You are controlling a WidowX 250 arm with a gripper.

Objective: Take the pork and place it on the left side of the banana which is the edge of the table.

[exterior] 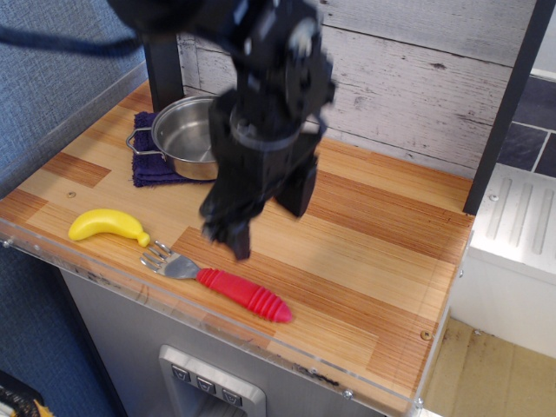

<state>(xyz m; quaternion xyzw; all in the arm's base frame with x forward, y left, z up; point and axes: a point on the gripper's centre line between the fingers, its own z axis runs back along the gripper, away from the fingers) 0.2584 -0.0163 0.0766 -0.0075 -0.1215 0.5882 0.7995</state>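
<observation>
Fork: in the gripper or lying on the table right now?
On the table. The fork lies flat near the front edge, right of the banana; the gripper hangs above it, holding nothing.

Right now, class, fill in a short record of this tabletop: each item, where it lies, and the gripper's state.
fork: flat near the front rim, tines toward the banana, red handle pointing right
banana: front left, just left of the tines
pot: back left, on a dark cloth
gripper: blurred, above the fork, holding nothing; open or shut unclear
table: striped wood
</observation>
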